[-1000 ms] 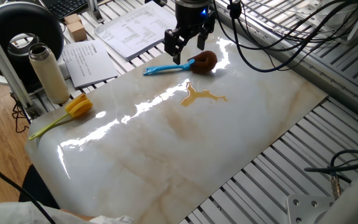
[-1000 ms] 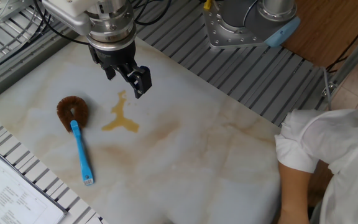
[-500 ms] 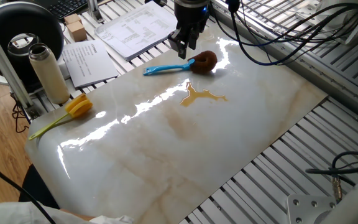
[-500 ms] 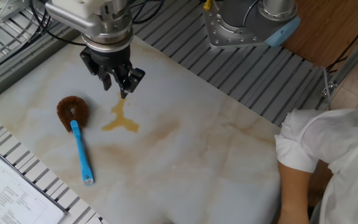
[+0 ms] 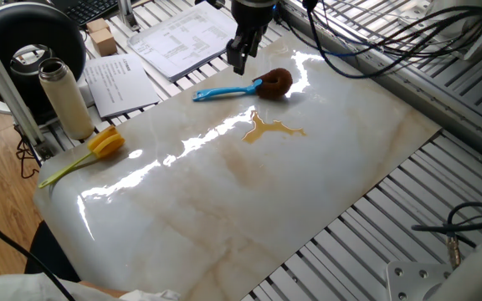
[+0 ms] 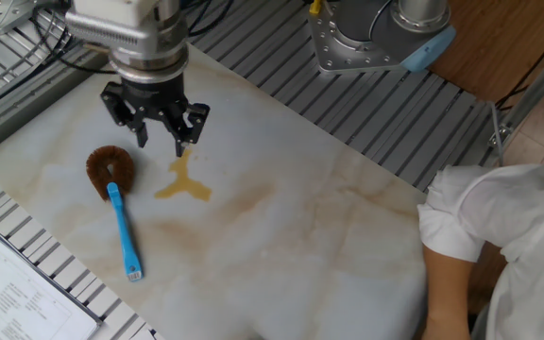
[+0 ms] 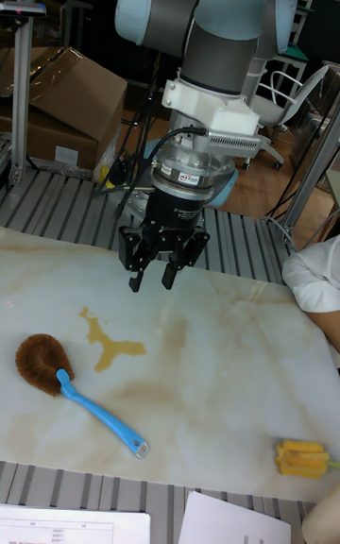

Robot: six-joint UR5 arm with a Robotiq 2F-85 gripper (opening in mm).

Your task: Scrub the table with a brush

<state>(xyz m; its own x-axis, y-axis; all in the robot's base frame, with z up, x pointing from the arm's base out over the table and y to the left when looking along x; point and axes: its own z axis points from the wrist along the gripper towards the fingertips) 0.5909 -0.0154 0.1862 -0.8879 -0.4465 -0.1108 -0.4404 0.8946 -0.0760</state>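
From one fixed view, my claw (image 5: pixel 238 55) hangs over the far edge of the table (image 5: pixel 249 201), fingers pointing down, just behind the brush (image 5: pixel 249 86). The brush lies flat on the marble, blue handle toward the papers (image 5: pixel 178 38), brown head beside the amber stain (image 5: pixel 270 130). A yellow sponge brush rests near the left edge, next to a flask (image 5: pixel 64 96).

From the other fixed view, my claw (image 6: pixel 159 132) hovers above the slab (image 6: pixel 300 236) between the brush head (image 6: pixel 110 167) and the stain (image 6: pixel 182 181), spread apart and holding nothing.

In the tall fixed view, my arm comes down nearly vertical, wrist straight, my claw (image 7: pixel 151 275) released above the table (image 7: pixel 217 383). The brush (image 7: pixel 71 379) lies lower left of it, apart from my fingers.
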